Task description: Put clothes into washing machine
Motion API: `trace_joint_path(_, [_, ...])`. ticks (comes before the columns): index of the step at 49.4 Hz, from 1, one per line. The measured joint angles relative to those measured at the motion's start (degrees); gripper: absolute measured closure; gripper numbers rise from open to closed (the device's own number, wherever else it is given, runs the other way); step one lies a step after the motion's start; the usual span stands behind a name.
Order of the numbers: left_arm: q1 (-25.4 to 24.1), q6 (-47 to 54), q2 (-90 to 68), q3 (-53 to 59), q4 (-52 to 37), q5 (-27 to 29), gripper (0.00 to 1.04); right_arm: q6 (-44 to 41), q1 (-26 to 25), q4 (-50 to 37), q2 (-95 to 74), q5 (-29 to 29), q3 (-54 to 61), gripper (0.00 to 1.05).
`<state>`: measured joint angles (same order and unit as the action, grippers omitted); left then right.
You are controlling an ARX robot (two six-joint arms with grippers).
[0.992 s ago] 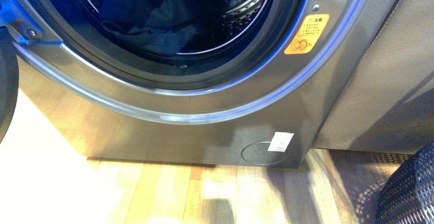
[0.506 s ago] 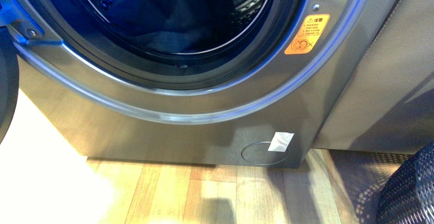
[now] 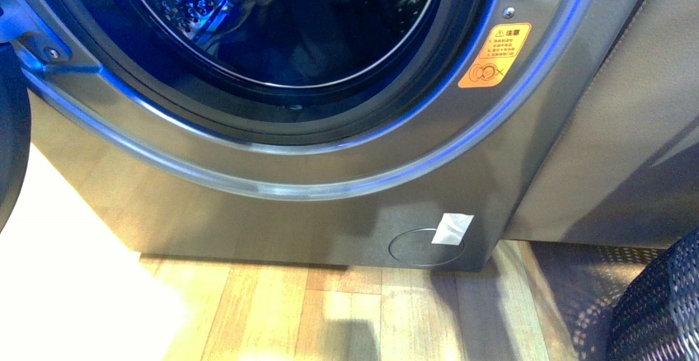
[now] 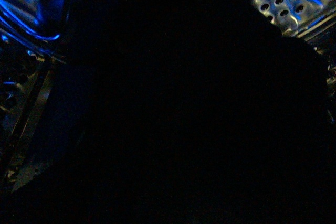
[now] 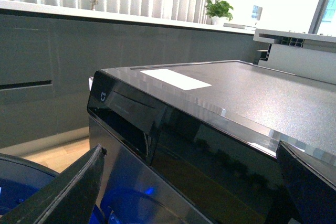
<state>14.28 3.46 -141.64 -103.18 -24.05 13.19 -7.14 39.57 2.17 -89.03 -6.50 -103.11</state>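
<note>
Wooden floorboards (image 3: 346, 311) run under the washing machine (image 3: 272, 213) in the front view, sunlit at the near left. Its round porthole stands open, ringed by a dark rubber gasket (image 3: 247, 118) and a blue glow. Inside, the perforated steel drum (image 3: 177, 11) catches the blue light, and the clothes (image 3: 305, 48) lie as a dark mass low in the drum, hard to tell from the shadow. Part of the left gripper, with a small green light, shows at the top of the opening. An orange-yellow warning sticker (image 3: 494, 54) sits on the front panel beside the porthole, and a white tag (image 3: 452, 227) hangs over a round cover near the base. A dark woven basket (image 3: 659, 303) stands on the floor at the near right. The right gripper does not show here.

Nearly all of the left wrist view is dark; only bits of the perforated steel drum show at its corners, and whether the left gripper is apart or together cannot be told.

From the right wrist, the right gripper (image 5: 189, 192) has its two dark fingers (image 5: 68, 192) spread wide apart, holding nothing. Beyond them lies the machine's glossy black control panel (image 5: 131, 119) and flat grey top, with a white label (image 5: 176, 78) on it. Well behind are grey cabinets (image 5: 47, 77), pale curtains and a potted plant (image 5: 219, 10).
</note>
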Motion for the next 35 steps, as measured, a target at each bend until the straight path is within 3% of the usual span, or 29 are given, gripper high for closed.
trace_joint_path(24, [-3.32,0.9,14.1,25.2,-13.46,-2.12,0.06,0.0,0.0,0.0,0.0,0.0,0.0,0.07])
trace_joint_path(35, [-2.23,1.31,27.39,43.28,-19.71,-7.3,0.06,0.0,0.0,0.0,0.0,0.0,0.0,0.07])
